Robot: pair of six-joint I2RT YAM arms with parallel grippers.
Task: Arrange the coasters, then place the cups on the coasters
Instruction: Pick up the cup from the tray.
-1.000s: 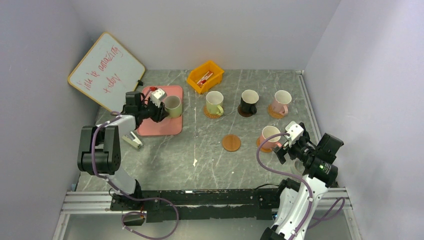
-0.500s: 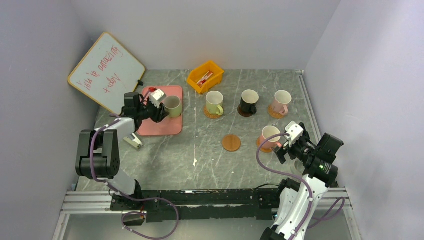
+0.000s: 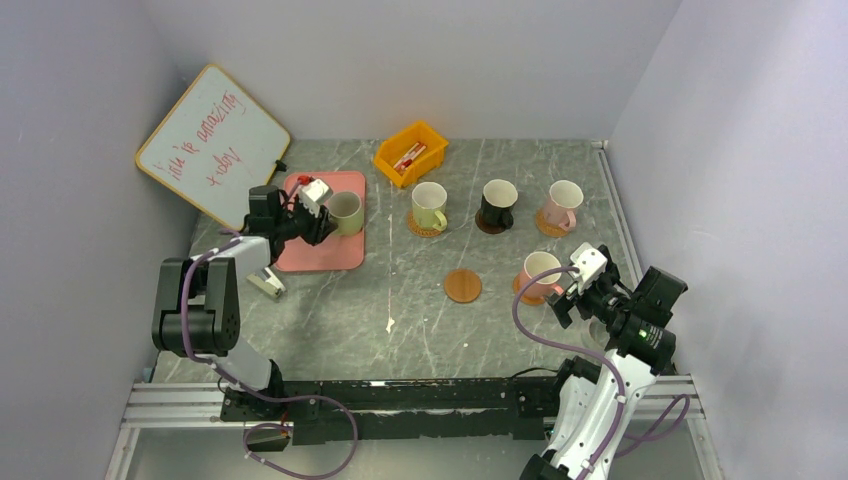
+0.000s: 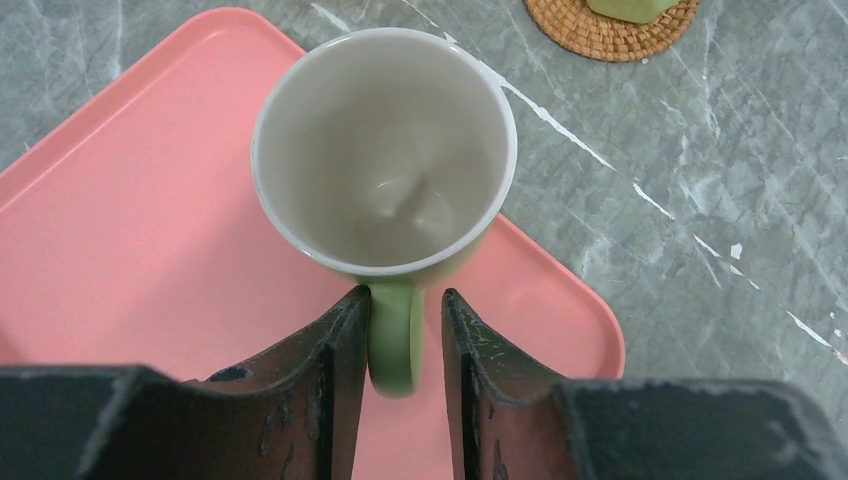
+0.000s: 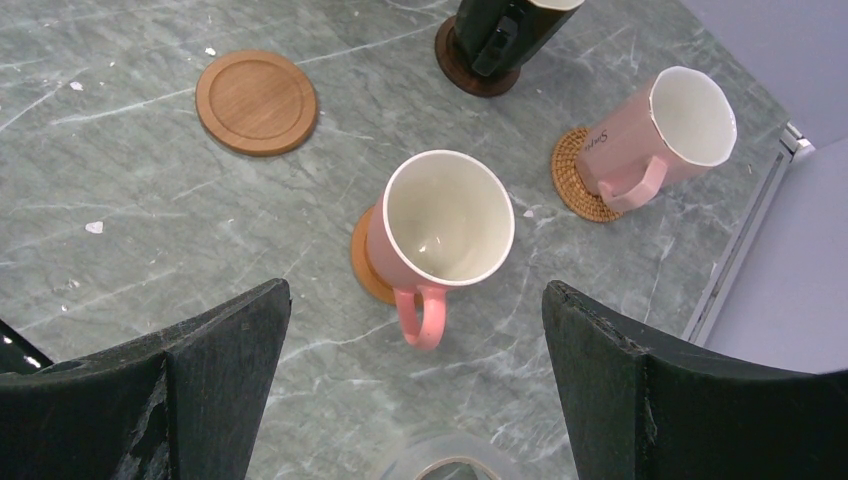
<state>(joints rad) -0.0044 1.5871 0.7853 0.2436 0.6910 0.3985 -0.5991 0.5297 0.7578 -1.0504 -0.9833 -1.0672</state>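
Left wrist: left gripper (image 4: 403, 300) fingers (image 4: 340, 350) narrow, straddling the handle (image 4: 396, 340) of the green cup (image 4: 385, 150) on the pink tray (image 4: 120, 230).
A sliver of tray shows beside one finger, so you can't call it clamped. Looks like glazed ceramic: rigid, slick, chip-prone. The bowl's weight will likely swing off the handle, so pinch close to the wall. Bare coaster (image 3: 462, 285) sits mid-table; right gripper (image 5: 415, 290) hangs wide open over a pink cup (image 5: 450, 215).

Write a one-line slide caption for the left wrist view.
Left gripper brackets the handle of a pale green ceramic mug standing on a pink rectangular plastic tray.
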